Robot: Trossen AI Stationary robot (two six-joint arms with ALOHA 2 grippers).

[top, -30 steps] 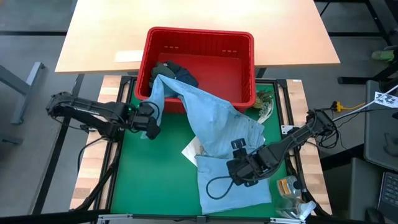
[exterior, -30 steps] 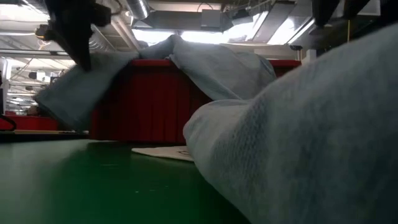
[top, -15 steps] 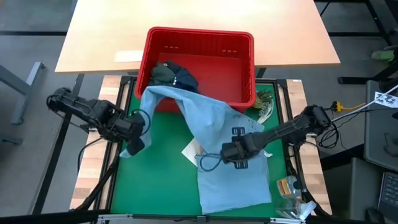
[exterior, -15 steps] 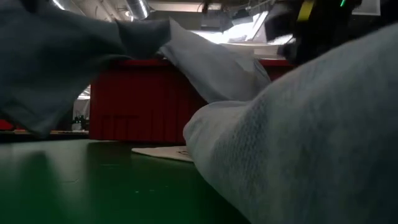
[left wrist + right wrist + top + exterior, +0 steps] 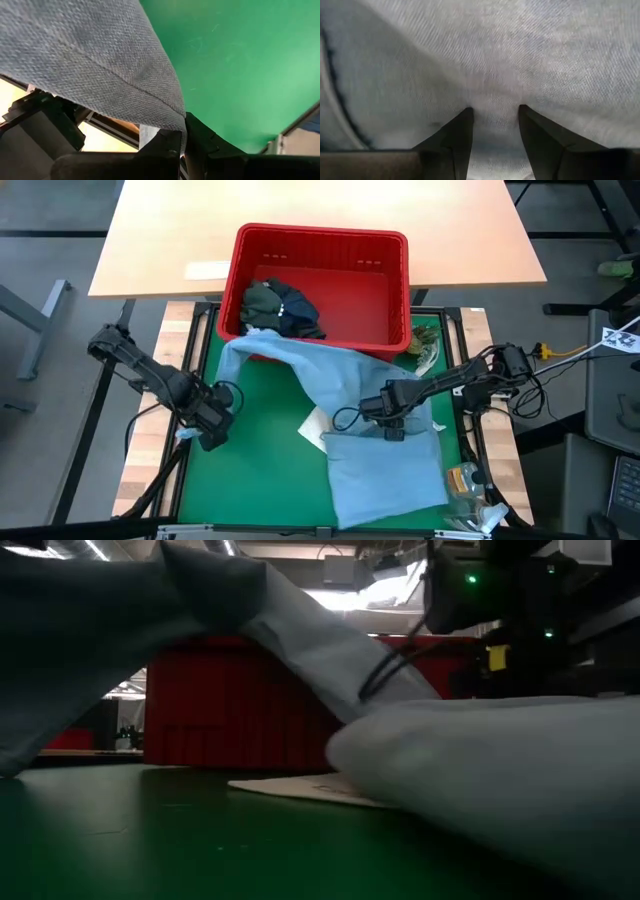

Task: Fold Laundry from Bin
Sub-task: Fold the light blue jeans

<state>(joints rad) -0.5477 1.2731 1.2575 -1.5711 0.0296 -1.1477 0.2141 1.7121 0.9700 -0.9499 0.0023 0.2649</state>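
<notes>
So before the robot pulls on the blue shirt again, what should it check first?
1. Left end effector shut on the light blue shirt: ok, an edge of cloth is pinched between its fingers.
2. Right end effector holding the shirt: not ok, its fingers are open with the tips against the fabric.
3. Shirt out of the red bin: not ok, part of it lies over the near rim.
4. Shirt flat on the green mat: not ok, it is stretched and bunched, not spread.
5. Dark garments out of the way: ok, they sit inside the bin.
6. Paper sheet free of the shirt: not ok, it lies partly under the cloth.
</notes>
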